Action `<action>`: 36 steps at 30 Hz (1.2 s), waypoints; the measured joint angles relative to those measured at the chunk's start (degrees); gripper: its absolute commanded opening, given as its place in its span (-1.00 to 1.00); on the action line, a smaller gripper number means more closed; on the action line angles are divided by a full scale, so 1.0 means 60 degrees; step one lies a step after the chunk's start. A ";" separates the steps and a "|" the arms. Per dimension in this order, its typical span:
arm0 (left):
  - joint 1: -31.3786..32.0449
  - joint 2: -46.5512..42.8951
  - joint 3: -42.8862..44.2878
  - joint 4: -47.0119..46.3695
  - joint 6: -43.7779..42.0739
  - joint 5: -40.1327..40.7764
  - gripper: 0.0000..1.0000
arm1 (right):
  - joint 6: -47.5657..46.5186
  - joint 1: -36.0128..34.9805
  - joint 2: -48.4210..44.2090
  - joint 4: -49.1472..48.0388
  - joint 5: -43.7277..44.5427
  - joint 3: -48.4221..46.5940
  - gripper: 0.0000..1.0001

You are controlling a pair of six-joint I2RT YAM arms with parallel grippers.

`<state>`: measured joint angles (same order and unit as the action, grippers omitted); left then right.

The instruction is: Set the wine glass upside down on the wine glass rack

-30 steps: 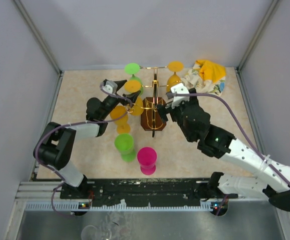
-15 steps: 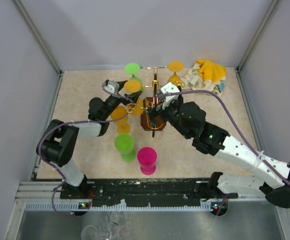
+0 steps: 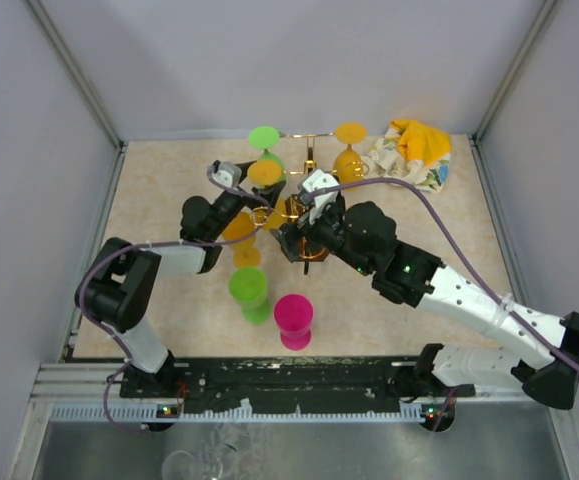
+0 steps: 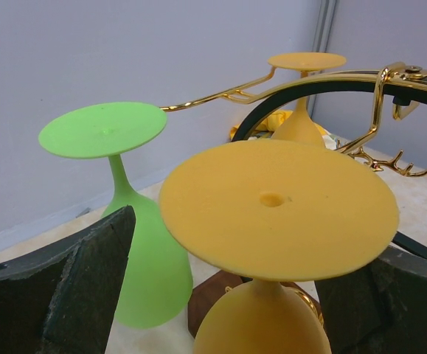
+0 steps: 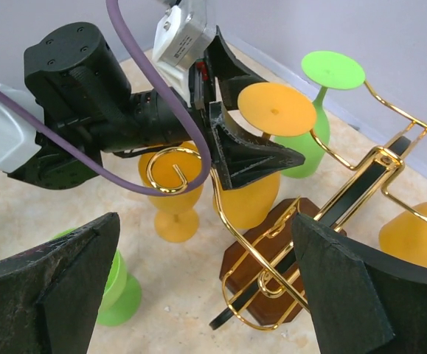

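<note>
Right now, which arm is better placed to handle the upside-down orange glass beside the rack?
Left, probably. The left end effector, open, straddles the orange glass below its foot; the right end effector, also open, faces the rack, holding nothing.

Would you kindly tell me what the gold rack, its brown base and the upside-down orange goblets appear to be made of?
Gold wire rack: probably polished metal, given its sharp mirror-like glints. Dark brown base: seemingly varnished wood, glossy and reddish. Orange upside-down goblets: likely matte plastic or silicone; opaque, even colour, no reflections, a moulding dimple in the foot.
</note>
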<state>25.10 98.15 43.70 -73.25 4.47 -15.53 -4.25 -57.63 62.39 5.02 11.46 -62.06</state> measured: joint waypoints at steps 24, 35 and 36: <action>0.0474 -0.0492 -0.0455 0.0007 -0.0510 0.0590 0.99 | -0.0109 -0.0131 0.0754 -0.0903 0.0306 0.0000 0.98; 0.0481 -0.0707 -0.0845 0.0007 -0.0499 0.0634 0.99 | -0.0113 -0.0149 0.0827 -0.0987 0.0404 0.0000 0.99; 0.0481 -0.0747 -0.0885 0.0011 -0.0503 0.0637 0.99 | -0.0117 -0.0168 0.0860 -0.0987 0.0408 0.0000 0.99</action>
<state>27.99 93.67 38.39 -73.19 1.45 -11.70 -4.95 -58.63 67.55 -0.91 13.91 -62.06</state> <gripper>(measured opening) 0.997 0.992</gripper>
